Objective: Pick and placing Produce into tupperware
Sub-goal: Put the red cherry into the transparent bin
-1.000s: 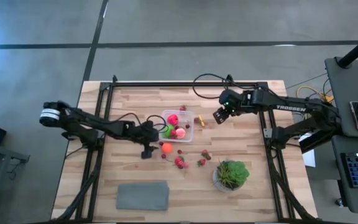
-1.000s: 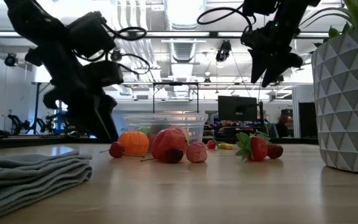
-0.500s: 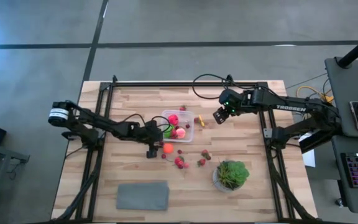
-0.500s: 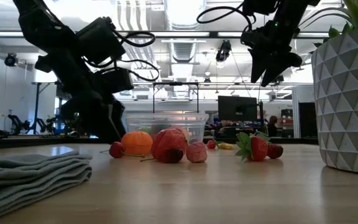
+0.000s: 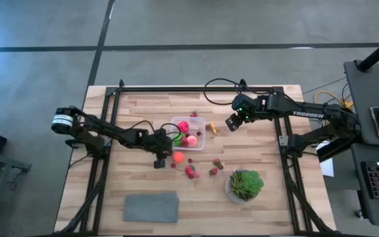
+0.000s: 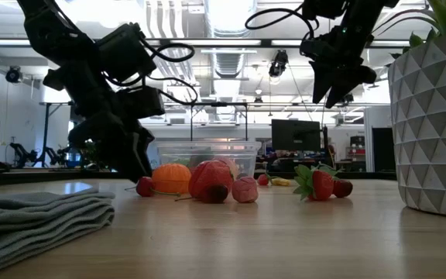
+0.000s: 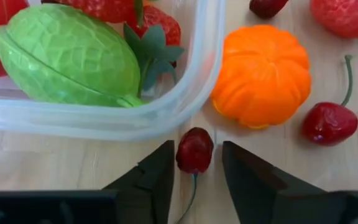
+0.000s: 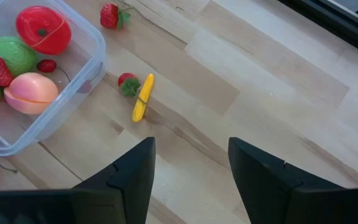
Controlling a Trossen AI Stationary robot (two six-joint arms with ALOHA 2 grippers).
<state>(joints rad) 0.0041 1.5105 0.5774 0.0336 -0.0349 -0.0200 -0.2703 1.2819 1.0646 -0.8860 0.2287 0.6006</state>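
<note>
A light butcher-block wooden table with a black metal frame carries everything. Near its centre rests a small clear plastic box with rounded corners. Just beside the box's near corner lies an orange ridged toy fruit, with a small dark red cherry on the wood close to both. More small red strawberries and cherries lie scattered toward the front. A small yellow piece lies beside a tiny strawberry, right of the box. A flat grey folded cloth lies front-left. A white faceted pot holding a leafy green plant stands front-right.
</note>
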